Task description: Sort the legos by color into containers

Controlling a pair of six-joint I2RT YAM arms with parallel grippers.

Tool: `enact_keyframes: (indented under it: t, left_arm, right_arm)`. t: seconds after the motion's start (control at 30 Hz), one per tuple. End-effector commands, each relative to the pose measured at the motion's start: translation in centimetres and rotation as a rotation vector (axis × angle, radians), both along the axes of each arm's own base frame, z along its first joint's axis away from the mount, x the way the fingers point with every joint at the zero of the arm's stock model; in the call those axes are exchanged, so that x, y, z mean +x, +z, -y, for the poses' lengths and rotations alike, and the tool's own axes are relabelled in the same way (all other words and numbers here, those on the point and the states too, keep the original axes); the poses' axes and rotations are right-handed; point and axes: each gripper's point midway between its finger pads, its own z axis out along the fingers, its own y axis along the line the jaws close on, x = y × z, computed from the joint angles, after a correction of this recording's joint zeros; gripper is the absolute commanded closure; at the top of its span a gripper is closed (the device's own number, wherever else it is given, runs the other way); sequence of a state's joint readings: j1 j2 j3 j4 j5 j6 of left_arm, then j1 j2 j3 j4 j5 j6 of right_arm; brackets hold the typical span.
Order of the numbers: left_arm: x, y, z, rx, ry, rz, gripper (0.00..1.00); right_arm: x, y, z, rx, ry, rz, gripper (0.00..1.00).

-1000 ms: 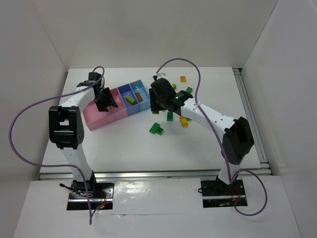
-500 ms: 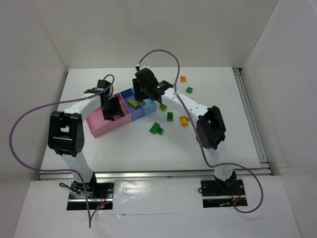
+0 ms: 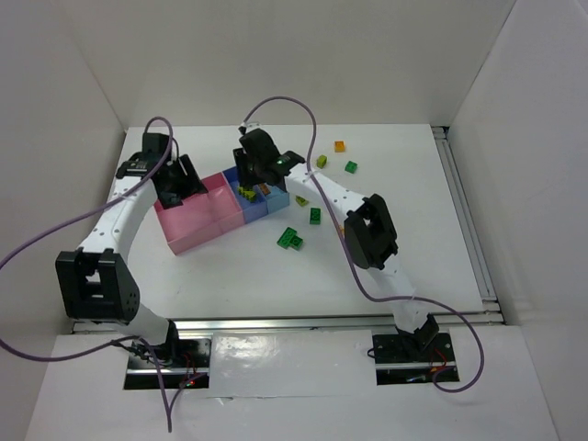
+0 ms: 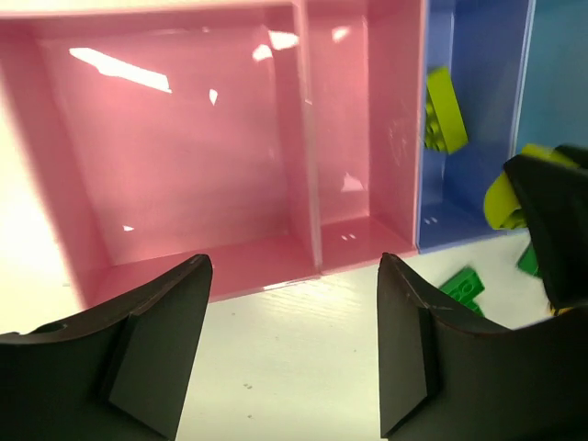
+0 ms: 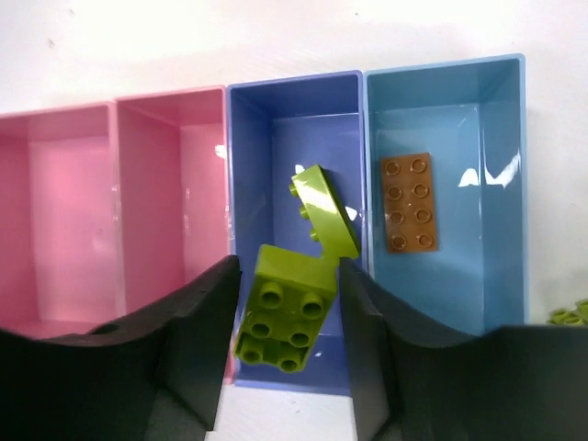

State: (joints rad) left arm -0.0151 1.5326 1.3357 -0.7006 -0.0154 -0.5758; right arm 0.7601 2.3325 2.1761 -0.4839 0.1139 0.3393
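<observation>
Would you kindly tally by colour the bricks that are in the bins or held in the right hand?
Lime-green: 2, the tilted brick in the blue bin and the held brick in the right hand.
Orange-brown: 1, the flat brick in the light-blue bin.
Dark green: 0.
Total: 3.

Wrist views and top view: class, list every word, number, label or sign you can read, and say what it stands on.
None: no text can be read in any view.
Pink bins and blue bins: plain walls, no labels.
Lime brick and orange brick: studs show no legible mark.
</observation>
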Motion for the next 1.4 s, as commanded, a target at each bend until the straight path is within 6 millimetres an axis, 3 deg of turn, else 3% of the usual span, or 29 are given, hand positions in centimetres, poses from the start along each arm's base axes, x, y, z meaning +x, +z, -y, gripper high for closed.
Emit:
enact_keyframes:
  t: [0.0,0.1,0.13,0.17,0.2,0.3,0.33,0.37,0.4,0.43,0.47,0.5,0.53,0.57,0.6,0.63,0.67,0.7,0.77,0.83,0.87,0.9,1.03,1.2,1.37]
  left_arm:
    - [-0.7,2.2,-1.9,0.013,0.097,0.054,0.25]
    - [-1.1,2.6,-1.9,0.012,0.098,0.074,0.25]
    - [-1.0,2.6,-2.2,0.012,0.107,0.074,0.25]
    - [-1.1,2.6,-2.2,0.019,0.098,0.074,0.25]
    - [-1.1,2.6,-2.2,0.019,0.098,0.074,0.25]
    - [-0.9,2.8,-1.7,0.0,0.062,0.086,0.25]
    - [-0.9,2.8,-1.2,-0.002,0.04,0.086,0.25]
    - [-0.7,3.0,-0.9,0.003,0.023,0.098,0.25]
    - [-0.7,2.6,0.0,0.019,-0.026,0.09,0.26]
    - [-0.3,3.2,0.7,0.031,-0.063,0.116,0.26]
    - [-0.2,3.6,1.6,0.031,-0.106,0.127,0.26]
    - [-0.2,2.9,3.5,0.034,-0.193,0.115,0.28]
    - [-0.1,2.9,4.7,0.031,-0.242,0.116,0.28]
    - [0.0,2.7,5.8,0.037,-0.283,0.112,0.29]
    - [-0.4,2.6,8.4,0.042,-0.376,0.115,0.29]
    - [-0.6,1.6,9.6,0.047,-0.419,0.088,0.3]
    - [-0.7,1.2,11.0,0.053,-0.463,0.081,0.3]
    - [-0.9,1.0,12.6,0.049,-0.519,0.077,0.3]
    - [-2.1,-0.7,16.8,0.049,-0.64,0.035,0.32]
    - [-4.0,-1.9,20.5,0.046,-0.752,0.008,0.32]
    - [-4.5,-2.6,21.3,0.049,-0.776,-0.012,0.32]
    - [-5.0,-4.3,22.0,0.058,-0.797,-0.056,0.32]
    - [-5.0,-7.8,23.7,0.067,-0.81,-0.116,0.26]
    - [-3.6,-9.4,23.8,0.149,-0.776,-0.132,0.27]
    - [-3.8,-10.8,22.6,0.215,-0.774,-0.181,0.27]
  right_arm:
    - [0.7,2.1,-1.7,0.044,0.024,0.059,0.44]
    - [1.2,2.6,-2.1,0.057,0.024,0.073,0.24]
    - [1.4,3.1,-2.1,0.061,0.015,0.086,0.23]
    - [1.4,3.1,-2.1,0.061,0.015,0.086,0.23]
    - [1.5,4.8,-1.8,0.074,0.003,0.11,0.23]
    - [1.4,5.7,-0.5,0.069,-0.043,0.131,0.27]
    - [1.0,8.2,0.3,0.088,-0.061,0.165,0.3]
    - [0.4,6.6,1.4,0.054,-0.084,0.139,0.37]
    - [0.7,7.2,2.7,0.059,-0.128,0.156,0.4]
    - [0.2,10.1,4.6,0.095,-0.153,0.181,0.42]
    - [-0.1,10.1,5.9,0.099,-0.172,0.175,0.42]
    - [-0.5,6.9,8.7,0.071,-0.22,0.119,0.42]
    - [-0.9,6.6,10.4,0.074,-0.249,0.105,0.42]
    - [-2.0,8.7,12.3,0.118,-0.265,0.118,0.42]
    - [-3.5,5.2,14.6,0.08,-0.303,0.045,0.42]
    - [-3.7,4.8,16.7,0.079,-0.343,0.032,0.42]
    - [-4.8,5.8,18.2,0.092,-0.363,0.034,0.41]
    - [-6.3,3.4,19.7,0.047,-0.374,-0.013,0.4]
    - [-9.0,1.7,22.2,0.002,-0.409,-0.079,0.4]
    - [-10.4,0.9,23.5,-0.014,-0.431,-0.112,0.38]
    - [-11.1,1.2,23.9,-0.003,-0.439,-0.116,0.37]
    - [-12.1,-0.1,24.5,-0.028,-0.44,-0.141,0.34]
    - [-13.1,-0.9,26.2,-0.023,-0.494,-0.174,0.28]
    - [-13.5,-1.5,26.4,-0.027,-0.489,-0.2,0.26]
    - [-13.5,-1.7,26.9,-0.047,-0.485,-0.201,0.25]
